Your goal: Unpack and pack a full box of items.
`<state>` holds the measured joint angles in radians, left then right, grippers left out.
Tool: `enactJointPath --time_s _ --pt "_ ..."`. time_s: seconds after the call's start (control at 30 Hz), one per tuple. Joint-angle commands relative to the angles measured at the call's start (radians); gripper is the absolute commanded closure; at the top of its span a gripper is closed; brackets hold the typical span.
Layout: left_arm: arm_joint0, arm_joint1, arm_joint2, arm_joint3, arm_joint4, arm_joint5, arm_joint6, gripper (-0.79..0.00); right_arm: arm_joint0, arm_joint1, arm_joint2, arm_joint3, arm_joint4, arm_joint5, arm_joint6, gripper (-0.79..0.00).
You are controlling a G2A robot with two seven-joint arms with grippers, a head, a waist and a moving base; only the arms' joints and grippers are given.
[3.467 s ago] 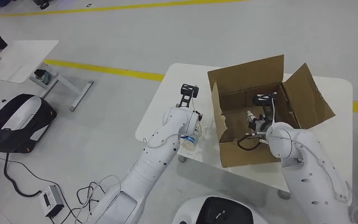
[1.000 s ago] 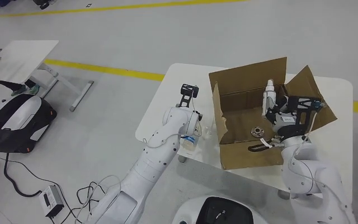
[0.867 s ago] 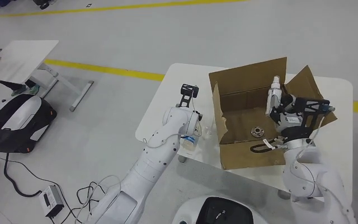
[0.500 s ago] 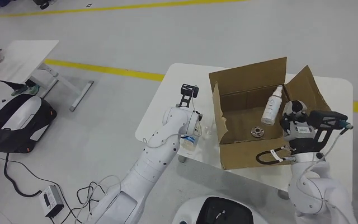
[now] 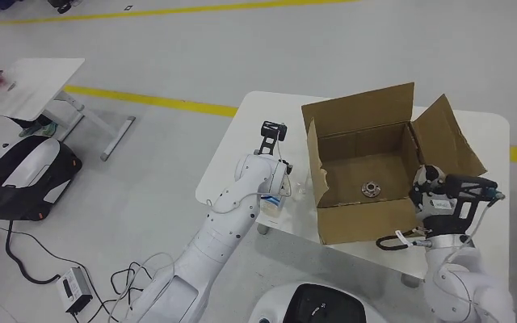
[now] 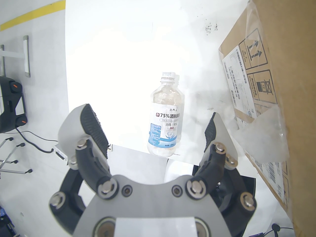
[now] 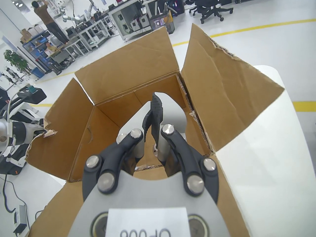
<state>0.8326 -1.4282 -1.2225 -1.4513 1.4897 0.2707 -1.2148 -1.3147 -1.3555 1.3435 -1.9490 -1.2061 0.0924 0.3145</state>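
The right arm has drawn back out of the cardboard box [image 5: 363,222] and now sits by the box's near right corner, close to the near edge of the worktop [image 5: 258,113]; the left arm has stayed where it was. The right claw [image 7: 155,99] is clenched, its two fingers pressed together with nothing between them, and it points over the near wall into the open box.

The box stands on the middle and right part of the worktop with all its flaps folded outward. On its floor lies a small round metal part [image 5: 370,190].

The left claw [image 6: 150,114] is released, with its fingers spread wide, and hangs above the worktop just left of the box. A clear bottle [image 6: 165,114] with a blue and white label lies on its side on the worktop near the near edge, beside the box's left wall but not touching it. In the left wrist view it lines up with the gap between the fingers, and neither pad touches it. A piece of clear plastic film [image 6: 266,134] clings to the box's left wall.
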Motion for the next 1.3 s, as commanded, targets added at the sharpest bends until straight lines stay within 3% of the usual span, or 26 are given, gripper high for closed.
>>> enactJointPath --time_s 0.0,0.4,1.27 --pt "0.000 0.000 0.000 0.000 0.000 0.000 0.000 -0.785 0.025 0.000 -0.018 0.006 -0.036 -0.010 0.036 0.000" --pt "0.000 0.000 0.000 0.000 0.000 0.000 0.000 -0.785 0.329 -0.023 -0.188 0.246 -0.206 -0.015 0.378 0.000" --pt "0.000 0.000 0.000 0.000 0.000 0.000 0.000 -0.785 0.329 -0.023 -0.188 0.246 -0.206 -0.015 0.378 0.000"
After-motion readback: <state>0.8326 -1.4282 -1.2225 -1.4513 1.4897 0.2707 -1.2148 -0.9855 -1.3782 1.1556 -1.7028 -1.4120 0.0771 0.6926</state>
